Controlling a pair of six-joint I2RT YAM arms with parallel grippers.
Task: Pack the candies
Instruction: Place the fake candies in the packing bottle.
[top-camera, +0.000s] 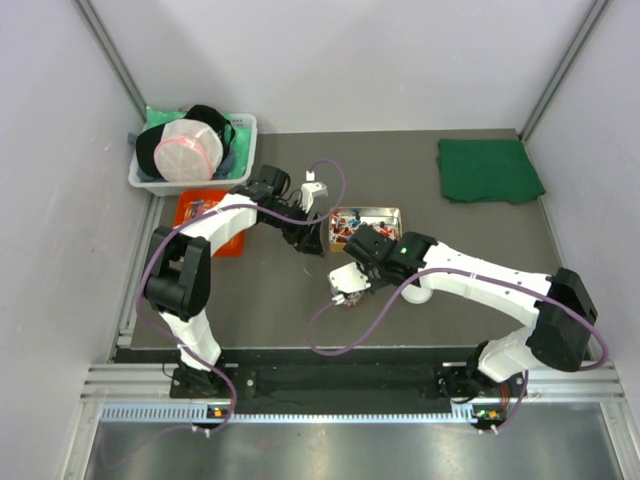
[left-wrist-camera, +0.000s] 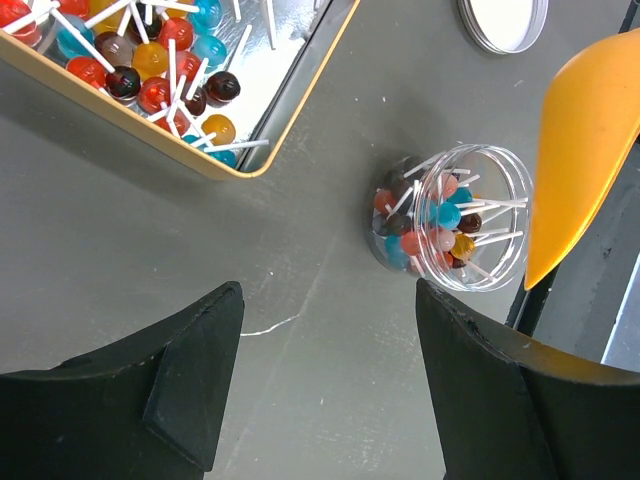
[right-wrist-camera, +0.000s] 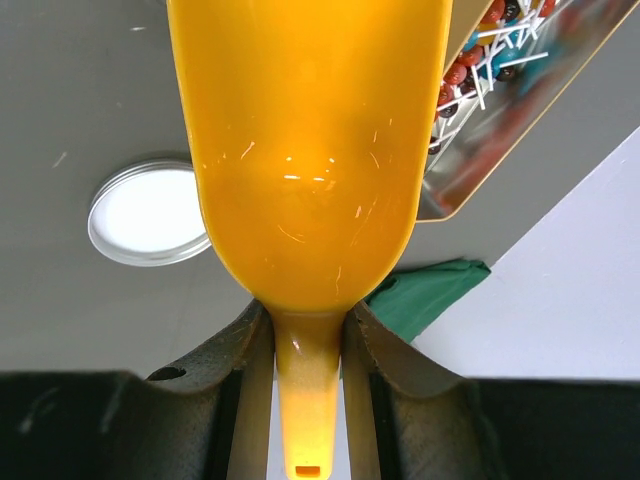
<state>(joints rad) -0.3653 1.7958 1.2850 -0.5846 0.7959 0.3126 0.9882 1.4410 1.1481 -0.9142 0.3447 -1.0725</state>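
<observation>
The candies are small lollipops with white sticks in red, blue, orange and dark colours. Many lie in a gold-rimmed tin tray (left-wrist-camera: 290, 105) (top-camera: 392, 212) (right-wrist-camera: 470, 185). Others fill a clear jar (left-wrist-camera: 455, 215) that stands open on the table. My left gripper (left-wrist-camera: 330, 380) (top-camera: 308, 240) hangs open above bare table, near the jar and with nothing between its fingers (left-wrist-camera: 190, 380). My right gripper (right-wrist-camera: 310, 400) is shut on the handle of the orange scoop (right-wrist-camera: 310, 150) (left-wrist-camera: 585, 150). The scoop's bowl is beside the jar, and no candy shows on it.
The jar's white lid (right-wrist-camera: 150, 212) (left-wrist-camera: 503, 20) lies flat on the table next to the scoop. A green cloth (top-camera: 488, 168) sits at the back right. A white bin (top-camera: 243, 135) of items stands at the back left, with an orange object (top-camera: 210, 222) in front of it.
</observation>
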